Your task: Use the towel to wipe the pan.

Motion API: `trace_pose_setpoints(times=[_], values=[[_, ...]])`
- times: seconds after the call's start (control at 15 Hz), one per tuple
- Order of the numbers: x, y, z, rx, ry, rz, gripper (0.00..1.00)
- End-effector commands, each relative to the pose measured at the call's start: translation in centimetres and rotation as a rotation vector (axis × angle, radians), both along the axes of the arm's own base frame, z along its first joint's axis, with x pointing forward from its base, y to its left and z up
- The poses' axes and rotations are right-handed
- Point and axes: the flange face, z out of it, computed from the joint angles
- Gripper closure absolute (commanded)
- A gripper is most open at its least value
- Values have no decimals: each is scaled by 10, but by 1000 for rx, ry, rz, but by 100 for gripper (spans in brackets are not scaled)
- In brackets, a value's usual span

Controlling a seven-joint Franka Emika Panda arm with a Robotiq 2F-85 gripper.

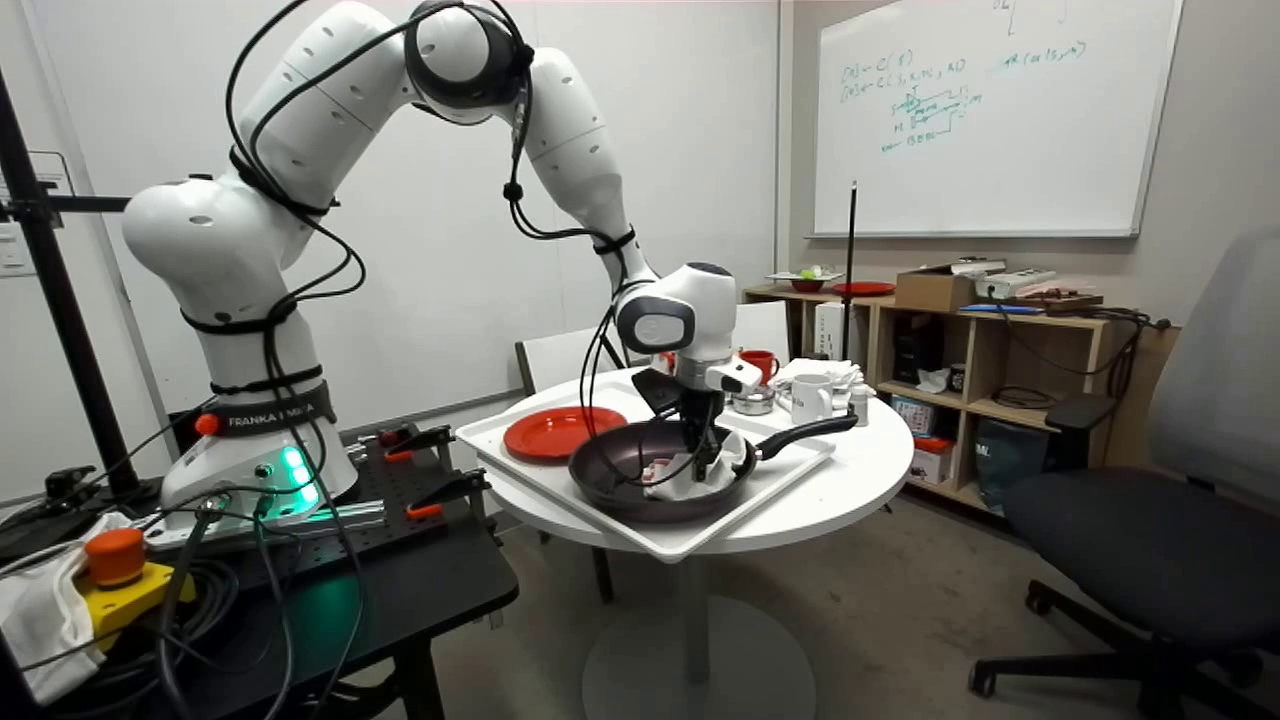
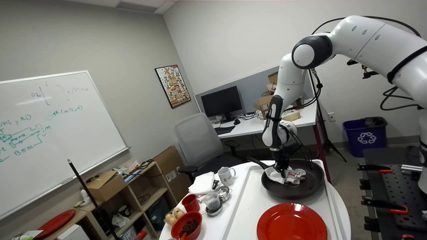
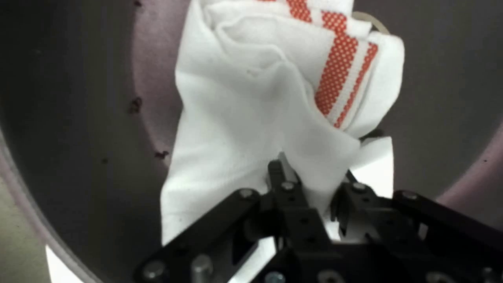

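We judge the wiping step to be in hand: the towel point(image 3: 224, 129) lies bunched inside the pan point(image 2: 312, 183), and the pincer point(image 3: 314, 173) nips a fold of it firmly enough, as far as the wrist view lets us judge. We cannot tell how hard the cloth bears on the surface beneath. The pan sits upright on the white tray point(image 2: 250, 200), which rests on the round counter point(image 1: 865, 475), its handle point(image 1: 808, 432) pointing outward over the tray's rim. In the wrist view we see dark specks point(image 3: 134, 105) beyond the towel's edge, so by our reckoning the job is only partly done; the next move calls for light downward pressure and a sweep of the cloth across to them, without losing the fold. Too firm a push could skid the pan, since we see nothing bracing it. The red plate point(image 2: 292, 223) lies just beside it on the same tray and would likely take the knock. The white mug point(image 1: 811, 398), the red mug point(image 2: 190, 202) and the red bowl point(image 2: 191, 215) stand outside the tray, away from the wiping path. Black cables point(image 1: 513, 192) worry us more: in an exterior view they loop low across the pan's opening and might snag.
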Motion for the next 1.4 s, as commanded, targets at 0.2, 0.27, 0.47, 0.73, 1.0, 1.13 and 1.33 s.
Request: trace_pose_setpoints(times=[0.2,0.27,0.47,0.73,1.0,1.13,1.33], values=[[-21,63,-34,-9,49,163,95],[-24,70,-35,-17,54,186,95],[-34,89,-37,-39,64,258,95],[-48,109,-38,-65,70,349,95],[-60,122,-36,-82,71,420,95],[-69,127,-34,-83,69,456,95],[-85,133,-30,-72,64,527,95]])
